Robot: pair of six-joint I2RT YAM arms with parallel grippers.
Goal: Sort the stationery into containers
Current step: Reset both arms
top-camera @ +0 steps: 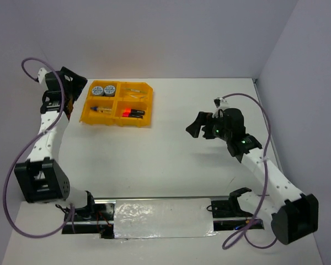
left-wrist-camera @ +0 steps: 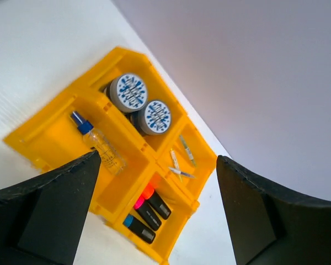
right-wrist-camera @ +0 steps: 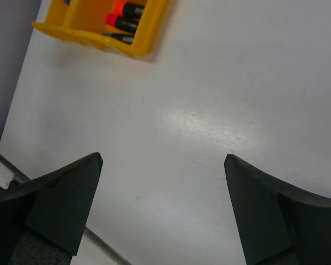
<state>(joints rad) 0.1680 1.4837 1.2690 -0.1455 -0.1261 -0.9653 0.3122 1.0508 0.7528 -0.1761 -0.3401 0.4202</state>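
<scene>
The orange-yellow tray (top-camera: 117,123) sits at the far left of the table. Its four compartments hold two round grey-blue rolls (top-camera: 103,89), thin pens (top-camera: 135,93), a blue-capped clear bottle (top-camera: 101,109) and three short black markers (top-camera: 133,113). My left gripper (top-camera: 76,91) hovers open and empty just left of the tray. The left wrist view shows the tray (left-wrist-camera: 38,130), rolls (left-wrist-camera: 130,93), bottle (left-wrist-camera: 102,146), pens (left-wrist-camera: 182,160) and markers (left-wrist-camera: 149,207) between its jaws (left-wrist-camera: 157,158). My right gripper (top-camera: 194,127) is open and empty over bare table (right-wrist-camera: 163,158), well right of the tray (right-wrist-camera: 146,38).
Grey walls stand behind and to the right of the white table. A shiny strip (top-camera: 160,218) and both arm bases lie at the near edge. The table's edge shows at lower left in the right wrist view (right-wrist-camera: 5,165).
</scene>
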